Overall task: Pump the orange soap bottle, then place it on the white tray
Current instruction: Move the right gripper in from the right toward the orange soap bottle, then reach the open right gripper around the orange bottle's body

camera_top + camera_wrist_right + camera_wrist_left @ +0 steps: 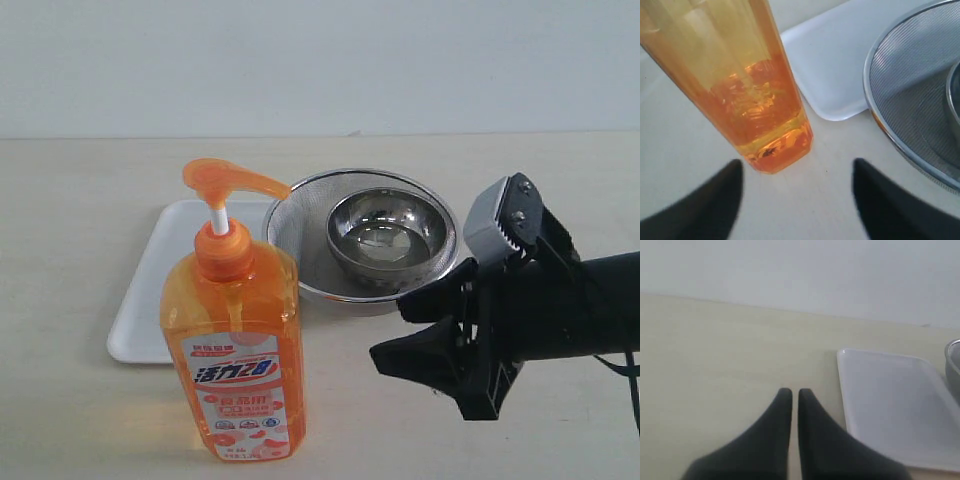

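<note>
Beige wood-look desk (70, 200) is seen filling the scene, backed by a plain pale wall. White tray (148, 295) is laid flat on the desk at centre-left, with nothing seen on its bare part. Round metal mesh strainer (300, 235) is set at the tray's right side; whether its rim overlaps the tray edge cannot be told. Orange soap bottle (235, 350) is stood upright on the desk in front of the tray, not on it; its base (777, 150) is seen planted on the desk just beside the tray's rounded corner (835, 107). Label is faced toward the exterior camera, and the orange pump head (225, 183) is raised on its white stem, spout pointed right toward the strainer. Steel bowl (387, 235) is seated inside the strainer. Right claw (395, 335) is held low over the desk to the right of the bottle, opened partway and pointed at it, apart from it, nothing gripped; in the right wrist view the bottle's base is framed between the two dark fingers (715, 200), untouched. Left claw (794, 392) is shown only in the left wrist view, pressed nearly together with a thin slit, nothing pinched, over bare desk beside the tray (900, 405).
</note>
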Controlling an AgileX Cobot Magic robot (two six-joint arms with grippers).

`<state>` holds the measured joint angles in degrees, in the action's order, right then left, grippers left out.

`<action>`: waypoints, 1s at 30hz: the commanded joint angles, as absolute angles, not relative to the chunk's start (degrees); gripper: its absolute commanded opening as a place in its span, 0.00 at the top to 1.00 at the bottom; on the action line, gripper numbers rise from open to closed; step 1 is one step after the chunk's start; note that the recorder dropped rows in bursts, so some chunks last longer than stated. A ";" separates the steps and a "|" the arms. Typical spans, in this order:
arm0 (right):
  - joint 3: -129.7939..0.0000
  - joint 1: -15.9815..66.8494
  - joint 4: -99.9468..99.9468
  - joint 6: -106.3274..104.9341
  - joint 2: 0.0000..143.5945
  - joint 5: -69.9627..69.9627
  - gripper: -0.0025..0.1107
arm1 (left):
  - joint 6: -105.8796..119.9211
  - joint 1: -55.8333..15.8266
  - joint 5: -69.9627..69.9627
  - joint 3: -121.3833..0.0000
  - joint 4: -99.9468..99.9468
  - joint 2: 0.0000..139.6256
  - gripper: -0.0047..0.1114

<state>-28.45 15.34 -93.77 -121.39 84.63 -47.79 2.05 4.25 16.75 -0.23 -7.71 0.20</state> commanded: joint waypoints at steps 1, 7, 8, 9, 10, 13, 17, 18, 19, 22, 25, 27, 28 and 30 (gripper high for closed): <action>-28.72 15.53 -96.42 -121.97 84.67 -48.58 0.06 | 1.81 3.97 16.72 0.00 -8.14 0.00 0.92; -28.72 15.53 -96.82 -121.97 84.67 -50.83 0.05 | 1.81 3.97 16.72 0.00 -8.14 0.00 0.92; -28.72 15.53 -96.82 -121.97 84.67 -50.83 0.05 | 1.81 3.97 16.72 0.00 -8.14 0.00 0.92; -28.72 15.53 -96.82 -121.97 84.67 -50.83 0.05 | 1.81 3.97 16.72 0.00 -8.14 0.00 0.92; -28.72 15.53 -96.82 -121.97 84.67 -50.83 0.05 | 1.81 3.97 16.72 0.00 -8.14 0.00 0.92; -28.72 15.53 -97.11 -121.97 84.67 -50.32 0.05 | 1.81 3.97 16.72 0.00 -8.14 0.00 0.92; -28.72 15.53 -96.31 -121.97 84.67 -50.31 0.05 | 1.81 3.97 16.72 0.00 -8.14 0.00 0.92; -28.72 15.53 -95.66 -121.97 84.67 -50.31 0.05 | 1.81 3.97 16.72 0.00 -8.14 0.00 0.92; -28.77 15.53 -94.90 -121.97 84.67 -50.16 0.05 | 1.81 3.97 16.72 0.00 -8.14 0.00 0.92; -30.09 15.53 -90.73 -121.97 84.67 -50.67 0.05 | 1.81 3.97 16.72 0.00 -8.14 0.00 0.92; -32.22 15.53 -89.17 -121.97 84.67 -51.69 0.05 | 1.81 3.97 16.72 0.00 -8.14 0.00 0.92; -33.79 15.53 -89.05 -121.97 84.67 -51.69 0.05 | 1.81 3.97 16.72 0.00 -8.14 0.00 0.92; -34.50 15.53 -88.64 -121.97 84.67 -51.81 0.05 | 1.81 3.97 16.72 0.00 -8.14 0.00 0.92; -35.91 16.08 -86.83 -121.97 84.67 -51.92 0.05 | 1.81 3.97 16.72 0.00 -8.14 0.00 0.92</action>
